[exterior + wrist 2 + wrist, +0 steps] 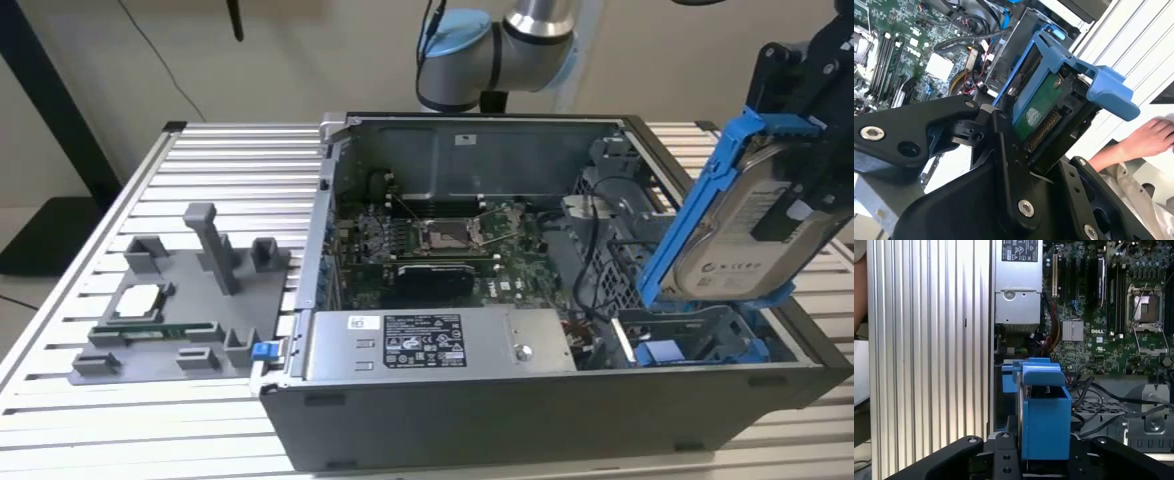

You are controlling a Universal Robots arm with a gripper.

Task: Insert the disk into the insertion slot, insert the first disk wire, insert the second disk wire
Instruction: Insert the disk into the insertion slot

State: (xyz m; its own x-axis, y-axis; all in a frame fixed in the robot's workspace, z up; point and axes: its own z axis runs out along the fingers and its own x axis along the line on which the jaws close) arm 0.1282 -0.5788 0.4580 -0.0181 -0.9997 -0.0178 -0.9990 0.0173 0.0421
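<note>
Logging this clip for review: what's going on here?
The arm's gripper is clamped on the disk, holding it tilted, nearly on edge, above the insertion slot at the exterior view's right end of the open computer case. The disk is not yet in the slot. A person's hand is near the case in the second wrist view.

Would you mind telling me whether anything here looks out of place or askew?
The disk, clamped in the tool, hangs steeply tilted above the insertion slot, not seated in it. A person's hand also appears in the second wrist view, not far from the held disk, which seems odd for a robot's work area.
</note>
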